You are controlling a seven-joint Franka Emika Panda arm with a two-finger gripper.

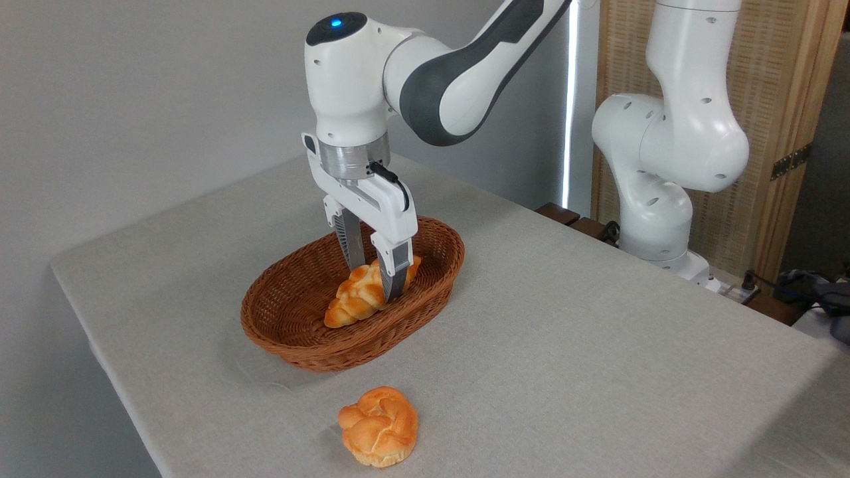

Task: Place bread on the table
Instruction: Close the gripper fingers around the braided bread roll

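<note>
**Straddling the loaf inside the basket**

Wide bare stretches of grey table (597, 345) to the right of and behind the wicker basket (292, 332); less room in front, near the round bun (379, 426) by the front edge. Inside the basket, tilted: the braided bread (355, 299), long axis running lower left to upper right, lower tip near the front wall, upper tip toward the far rim. Straddled at its upper half by the gripper (378, 279), fingers open on both sides.
</note>
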